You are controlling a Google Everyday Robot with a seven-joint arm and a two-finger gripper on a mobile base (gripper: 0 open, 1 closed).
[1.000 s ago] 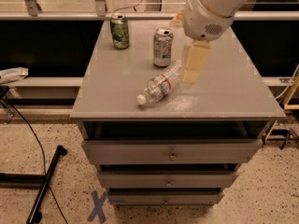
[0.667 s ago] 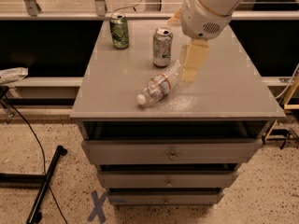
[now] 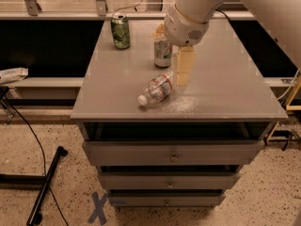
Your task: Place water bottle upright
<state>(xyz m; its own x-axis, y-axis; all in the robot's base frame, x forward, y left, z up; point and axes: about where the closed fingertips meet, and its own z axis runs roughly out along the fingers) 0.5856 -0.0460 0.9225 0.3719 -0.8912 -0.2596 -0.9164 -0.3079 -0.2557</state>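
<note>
The water bottle (image 3: 156, 90) lies on its side near the front middle of the grey cabinet top (image 3: 225, 88). Its white cap points to the front left and its label band faces up. My gripper (image 3: 183, 79) hangs from the white arm (image 3: 193, 13), pointing down. Its tan tip is just right of the bottle's base end, well above the surface. I cannot tell if it touches the bottle.
A silver-green soda can (image 3: 162, 53) stands just behind the gripper. A dark green soda can (image 3: 120, 31) stands at the back left. Drawers (image 3: 174, 152) are below the top. A black stand and cable (image 3: 47, 180) lie on the floor at left.
My gripper has moved a little left, closer to the bottle's base end. The bottle and both cans have not moved.
</note>
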